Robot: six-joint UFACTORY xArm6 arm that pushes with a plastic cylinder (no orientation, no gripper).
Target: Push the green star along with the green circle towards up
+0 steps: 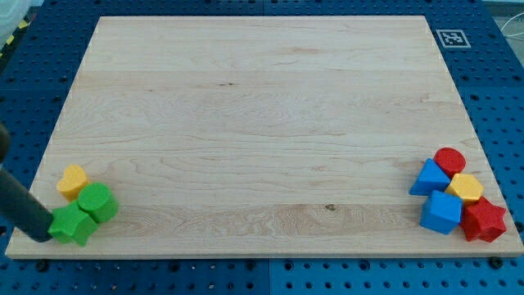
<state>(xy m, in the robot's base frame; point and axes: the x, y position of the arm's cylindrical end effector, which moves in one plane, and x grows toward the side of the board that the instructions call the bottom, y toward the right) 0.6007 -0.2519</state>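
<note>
The tip [39,235] is pressed against the green star [72,224], which touches the green circle [99,201]; no tool jaws are fitted, so nothing is held.

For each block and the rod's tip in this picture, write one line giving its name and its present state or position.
My tip: touching green star's left side.
Green star: against green circle.
Green circle: upper right of star.
Yellow heart: beside circle.
Red cylinder, blue triangle, yellow hexagon, blue cube, red star: clustered at right.

Plain dark cylindrical rod [18,205]
</note>
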